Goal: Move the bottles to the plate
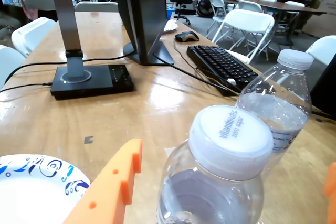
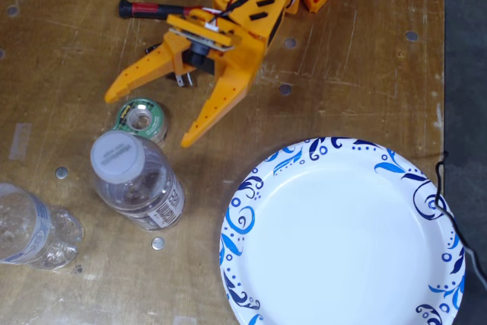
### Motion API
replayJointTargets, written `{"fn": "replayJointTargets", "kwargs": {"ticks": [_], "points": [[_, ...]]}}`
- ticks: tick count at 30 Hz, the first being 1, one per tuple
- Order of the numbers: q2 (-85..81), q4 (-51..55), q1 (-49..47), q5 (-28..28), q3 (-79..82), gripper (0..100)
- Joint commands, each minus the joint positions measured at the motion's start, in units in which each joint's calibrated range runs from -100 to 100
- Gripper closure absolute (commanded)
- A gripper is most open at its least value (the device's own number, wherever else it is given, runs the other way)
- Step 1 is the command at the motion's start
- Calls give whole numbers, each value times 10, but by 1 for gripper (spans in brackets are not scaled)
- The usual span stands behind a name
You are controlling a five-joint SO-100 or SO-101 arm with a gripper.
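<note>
Two clear bottles stand upright on the wooden table. The nearer bottle [image 2: 135,182] has a whitish cap and sits just past my fingertips; in the wrist view this bottle [image 1: 218,182] fills the lower middle. The second bottle [image 2: 32,231] stands at the left edge in the fixed view, and in the wrist view this bottle [image 1: 278,109] is behind and right of the first. My orange gripper [image 2: 148,119] is open, its fingers spread wide toward the nearer bottle and holding nothing. In the wrist view the gripper [image 1: 232,163] frames the bottle's cap. The white plate [image 2: 335,241] with blue swirls lies at lower right, and in the wrist view the plate [image 1: 31,192] is at lower left.
A green tape roll [image 2: 141,119] lies between my open fingers. A red-and-black tool [image 2: 152,11] rests by the arm base. The wrist view shows a monitor stand [image 1: 89,77], a black keyboard [image 1: 223,66], a mouse [image 1: 187,36] and white folding chairs [image 1: 244,24] beyond.
</note>
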Motion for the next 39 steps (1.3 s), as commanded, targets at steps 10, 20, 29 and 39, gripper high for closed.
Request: {"fn": "replayJointTargets", "kwargs": {"ticks": [10,20,29,39], "points": [[144,-8,5,-1,-149,63],[170,-9,33,-1,-172,63],[184,-9,35,-6,-170,63],[274,-126,29,-6,-177,63]]}}
